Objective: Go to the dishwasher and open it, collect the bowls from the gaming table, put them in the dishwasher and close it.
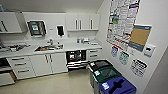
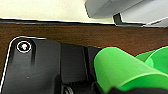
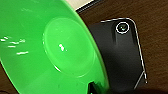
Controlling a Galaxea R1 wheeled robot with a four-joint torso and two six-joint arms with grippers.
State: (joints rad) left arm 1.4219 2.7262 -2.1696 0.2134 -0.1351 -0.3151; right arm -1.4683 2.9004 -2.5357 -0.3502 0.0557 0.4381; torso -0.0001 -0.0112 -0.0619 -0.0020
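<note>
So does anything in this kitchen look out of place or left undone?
The dishwasher under the counter stands open, its door down and a rack pulled out. At far left a low white drawer also hangs open. Otherwise, nothing looks spilled or broken.

Open dishwasher (image 1: pixel 75 59) under the counter (image 1: pixel 75 47), right of the sink (image 1: pixel 48 47).

A wide stretch of pale floor (image 1: pixel 57 83) lies open in front of the white cabinets (image 1: pixel 41 64), leading to the dishwasher (image 1: pixel 75 58), whose door hangs down and rack sticks out into the room. Just beside it, three bins (image 1: pixel 110 78) line the right wall (image 1: pixel 152 30), narrowing the way on that side. At far left, an open drawer (image 1: pixel 6 77) juts out.
</note>
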